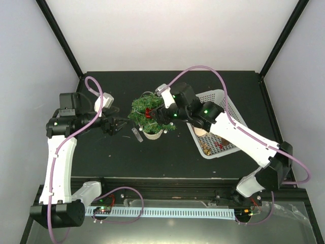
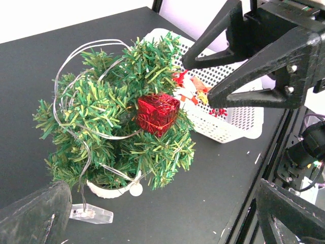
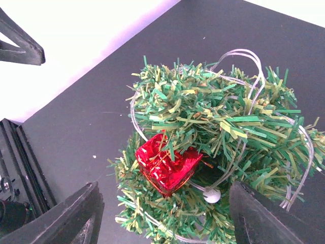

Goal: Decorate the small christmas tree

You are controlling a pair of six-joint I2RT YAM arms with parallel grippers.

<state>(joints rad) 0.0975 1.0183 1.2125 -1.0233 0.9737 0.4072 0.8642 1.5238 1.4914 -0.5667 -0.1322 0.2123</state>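
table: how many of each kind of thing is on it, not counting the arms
tree: 1
red gift-box ornament on it: 1
wire string around it: 1
white basket: 1
clear clip: 1
total: 5, leaving out the jumbled ornaments in the basket, too tangled to count

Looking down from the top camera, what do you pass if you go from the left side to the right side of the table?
left gripper → small christmas tree → white basket
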